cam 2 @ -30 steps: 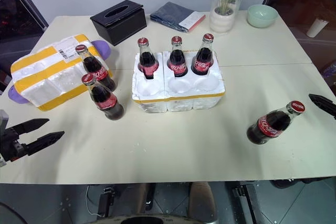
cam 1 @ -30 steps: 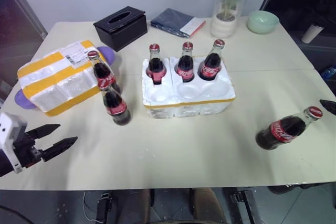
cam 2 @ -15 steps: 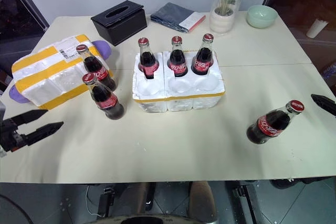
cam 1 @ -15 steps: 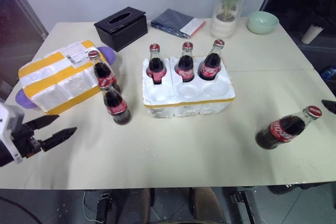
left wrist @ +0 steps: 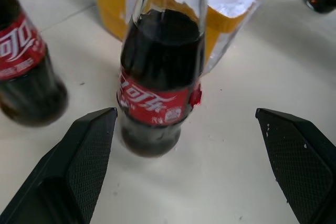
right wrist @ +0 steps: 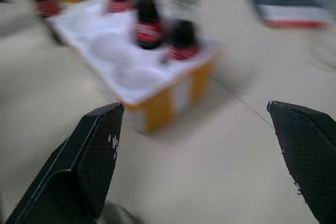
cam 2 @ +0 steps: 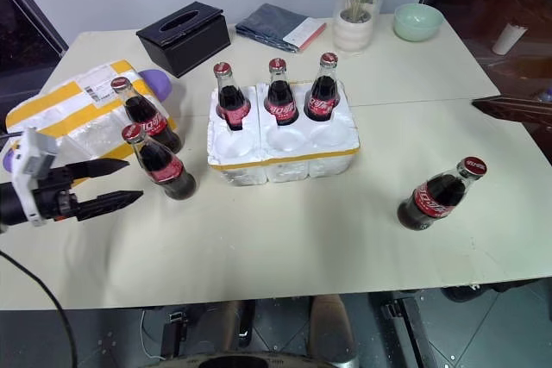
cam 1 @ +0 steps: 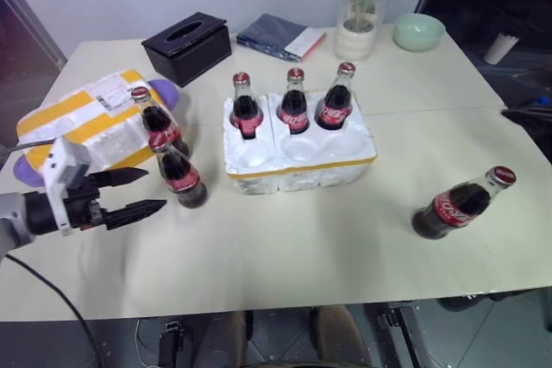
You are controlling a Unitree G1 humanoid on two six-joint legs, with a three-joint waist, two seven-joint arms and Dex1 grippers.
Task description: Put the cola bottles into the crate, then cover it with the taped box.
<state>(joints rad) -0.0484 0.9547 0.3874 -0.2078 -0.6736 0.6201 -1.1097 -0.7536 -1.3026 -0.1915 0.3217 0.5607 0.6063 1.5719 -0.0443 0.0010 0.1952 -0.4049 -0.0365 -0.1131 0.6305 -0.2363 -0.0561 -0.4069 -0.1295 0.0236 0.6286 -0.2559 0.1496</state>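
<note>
The white foam crate [cam 1: 297, 154] with its yellow band stands mid-table. Three cola bottles [cam 1: 295, 102] fill its back row, and the front sockets are empty. Two more bottles [cam 1: 179, 178] stand left of it, beside the taped box [cam 1: 78, 122]. One bottle [cam 1: 457, 206] is alone at the right. My left gripper [cam 1: 155, 189] is open, level with the nearer loose bottle [left wrist: 160, 82] and a little short of it, touching nothing. My right gripper [right wrist: 194, 107] is open in the air at the right table edge, one finger [cam 2: 513, 109] showing, aimed at the crate [right wrist: 152, 77].
A black tissue box [cam 1: 185, 45], a folded blue cloth [cam 1: 280, 36], a plant in a glass vase [cam 1: 360, 32] and a green bowl [cam 1: 420, 32] line the far side. A purple object [cam 1: 170, 90] peeks from behind the taped box.
My left gripper has moved in toward the nearer loose bottle. The right gripper has risen and swung inward. The whole picture has shifted slightly; the bottles, the crate and the box stay put.
</note>
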